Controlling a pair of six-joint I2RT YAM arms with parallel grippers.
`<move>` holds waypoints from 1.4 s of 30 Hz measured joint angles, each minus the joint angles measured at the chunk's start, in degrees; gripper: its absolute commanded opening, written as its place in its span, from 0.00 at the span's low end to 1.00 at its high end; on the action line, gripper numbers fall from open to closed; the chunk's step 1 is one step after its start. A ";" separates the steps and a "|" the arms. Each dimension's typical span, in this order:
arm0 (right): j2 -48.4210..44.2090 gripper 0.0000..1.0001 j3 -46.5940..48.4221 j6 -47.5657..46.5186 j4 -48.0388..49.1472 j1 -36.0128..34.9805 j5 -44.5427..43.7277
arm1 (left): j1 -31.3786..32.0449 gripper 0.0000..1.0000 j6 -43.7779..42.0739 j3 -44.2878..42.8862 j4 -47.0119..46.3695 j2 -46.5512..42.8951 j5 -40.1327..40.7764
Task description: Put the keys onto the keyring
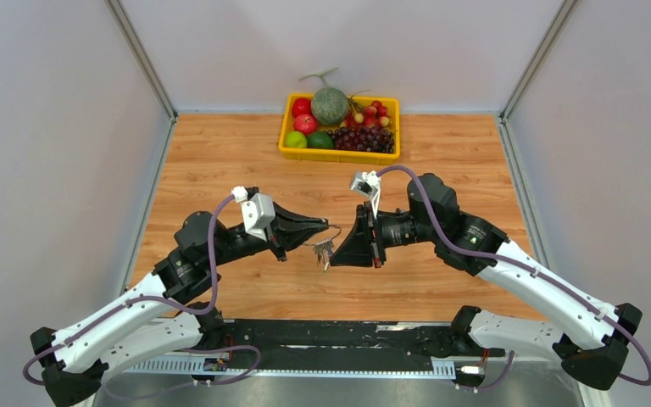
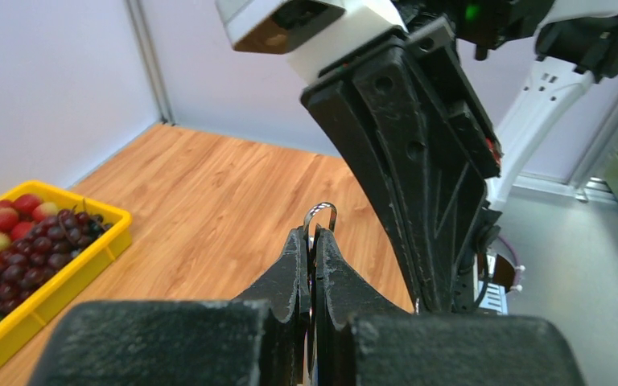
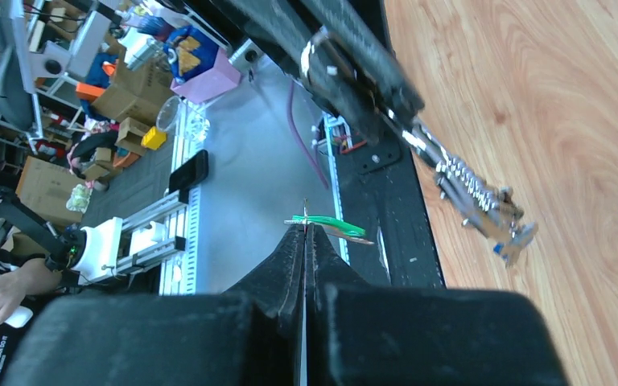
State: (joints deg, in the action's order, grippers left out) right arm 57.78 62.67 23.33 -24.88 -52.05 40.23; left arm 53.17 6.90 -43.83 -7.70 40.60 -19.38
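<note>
My left gripper [image 1: 325, 228] is shut on the keyring; a thin silvery loop of it [image 2: 320, 215] sticks out above the closed fingertips [image 2: 299, 249]. A bunch of silvery keys [image 1: 322, 252] hangs from the ring above the table; in the right wrist view the bunch [image 3: 483, 207] shows a small blue part at its lower end. My right gripper [image 1: 336, 255] is shut on the green-headed key [image 3: 330, 224], held edge-on at its tips, right next to the hanging bunch. The right gripper's body [image 2: 418, 161] fills the upper right of the left wrist view.
A yellow tray [image 1: 339, 156] of fruit stands at the table's back centre, and its rim also shows in the left wrist view [image 2: 56, 281]. The black rail [image 1: 331, 335] runs along the near edge between the arm bases.
</note>
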 measured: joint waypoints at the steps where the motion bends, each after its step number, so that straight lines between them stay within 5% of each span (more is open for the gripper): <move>1: 0.00 0.00 0.02 0.61 1.07 0.02 0.55 | 0.00 0.00 0.02 0.04 -0.39 -0.04 -0.81; 16: 0.00 0.00 0.07 7.30 12.33 0.11 6.32 | 0.00 0.00 0.07 0.33 -2.99 -1.01 -10.10; 42: -1.01 0.00 0.09 11.13 14.99 0.22 6.75 | -0.07 0.00 0.52 1.60 -8.04 -2.49 -19.04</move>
State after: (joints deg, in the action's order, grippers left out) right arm 56.77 62.76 34.46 -9.89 -51.83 46.98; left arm 53.10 7.42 -42.24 -15.75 38.11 -38.41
